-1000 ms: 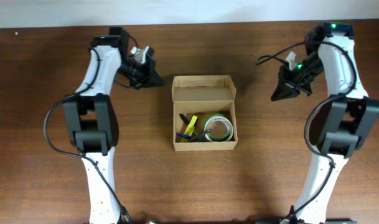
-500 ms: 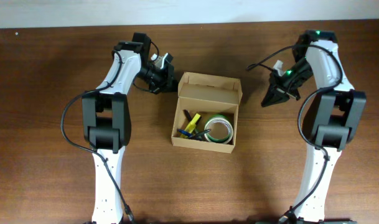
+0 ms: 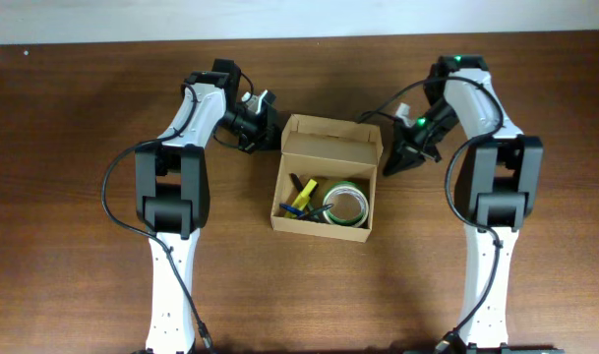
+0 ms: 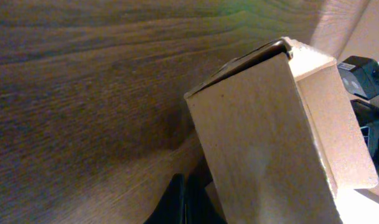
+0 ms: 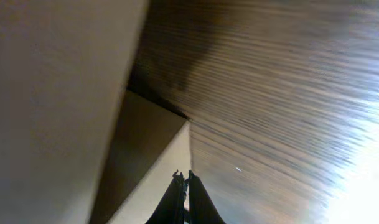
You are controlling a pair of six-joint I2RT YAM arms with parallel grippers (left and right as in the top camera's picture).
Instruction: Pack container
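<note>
Sitting on the brown wooden bench (image 3: 73, 197), the container (image 3: 317, 230) is lying between the two pincers, with its lid flap (image 3: 330, 147) standing open along the far edge. The left pincer (image 3: 273, 131) is reaching in at the box's far left corner, so the container is lying just to that pincer's right. From overhead the tip is appearing to meet the cardboard, though contact is not certain. In the left wrist view its dark fingers (image 4: 175, 202) are pressing together with nothing between them, low beside the bare tan wall rising just to their right. The right pincer (image 3: 390, 164) is pointing at the far right corner, with the container just to its left. Its fingers (image 5: 174, 199) are likewise lying closed against each other, holding nothing. Their tips are hovering at the edge of a tan cardboard tab where it is meeting the bench, and I cannot tell whether they are touching it. Inside the container, nearer the front than either pincer, a tape roll (image 3: 360, 205) with a green edge is lying at the right side. A yellow item (image 3: 301, 200) is resting among dark pen-like pieces to its left.
</note>
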